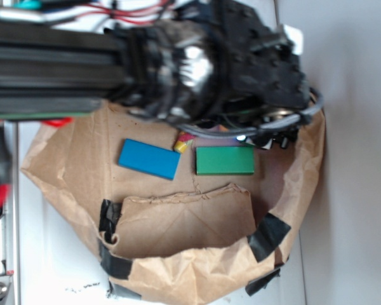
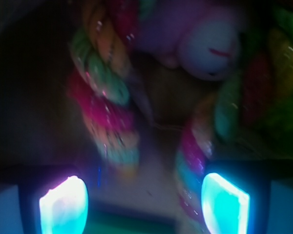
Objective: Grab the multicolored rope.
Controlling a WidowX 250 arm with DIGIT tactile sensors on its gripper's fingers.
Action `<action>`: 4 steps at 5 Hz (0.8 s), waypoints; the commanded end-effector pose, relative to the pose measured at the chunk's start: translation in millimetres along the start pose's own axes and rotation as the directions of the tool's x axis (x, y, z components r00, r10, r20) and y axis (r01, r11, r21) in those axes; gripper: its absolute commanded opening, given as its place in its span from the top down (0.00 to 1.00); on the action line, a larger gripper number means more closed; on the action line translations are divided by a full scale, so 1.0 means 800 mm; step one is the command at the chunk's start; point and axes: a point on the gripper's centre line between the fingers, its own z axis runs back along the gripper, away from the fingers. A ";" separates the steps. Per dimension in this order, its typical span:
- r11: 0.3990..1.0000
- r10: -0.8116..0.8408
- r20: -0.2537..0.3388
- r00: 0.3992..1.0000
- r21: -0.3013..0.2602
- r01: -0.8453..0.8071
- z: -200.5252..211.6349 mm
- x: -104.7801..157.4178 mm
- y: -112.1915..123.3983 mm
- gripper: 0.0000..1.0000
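Below, multicolored rope [image 2: 105, 117], U-bent, both strands running toward camera, fingers [image 2: 63, 204] spread wide, empty.

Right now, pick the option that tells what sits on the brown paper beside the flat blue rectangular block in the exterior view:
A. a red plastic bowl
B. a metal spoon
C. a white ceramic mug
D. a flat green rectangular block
D: the flat green rectangular block lies on the crumpled brown paper right of the flat blue rectangular block, a bare gap between them; no mug, spoon or bowl shows.
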 end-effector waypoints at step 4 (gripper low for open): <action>0.997 0.065 0.056 0.996 -0.056 -0.061 0.001 0.023 0.022 0.00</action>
